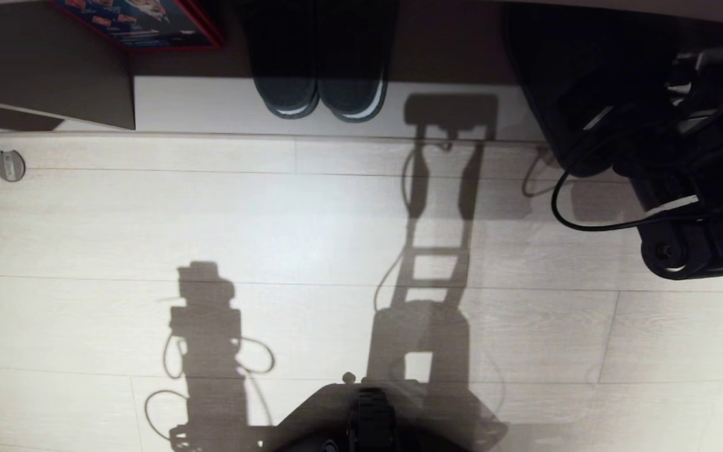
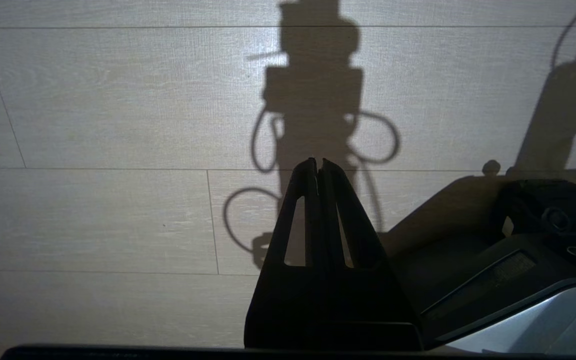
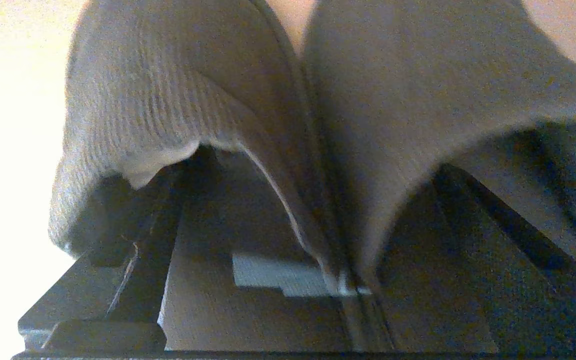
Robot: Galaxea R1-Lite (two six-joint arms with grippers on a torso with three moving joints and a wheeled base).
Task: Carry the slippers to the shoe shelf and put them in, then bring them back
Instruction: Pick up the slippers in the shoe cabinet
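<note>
Shoe shelf (image 1: 223, 103) sitting along the far floor edge. Slippers (image 3: 318, 125) lying side by side inside it, far right. Right tool (image 3: 288, 280) gaping wide, fingers under the toe bands. Left tool (image 2: 318, 167) hanging closed, empty.

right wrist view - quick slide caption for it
Right gripper with fingers spread wide, reaching into the openings of the slippers sitting side by side.

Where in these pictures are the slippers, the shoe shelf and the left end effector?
slippers (image 3: 183, 100): right wrist view, on the ribbed toe band of one slipper.
shoe shelf (image 1: 211, 107): head view, on a bare part of its pale base board.
left end effector (image 2: 318, 165): left wrist view, at the closed fingertips above the floor.
</note>
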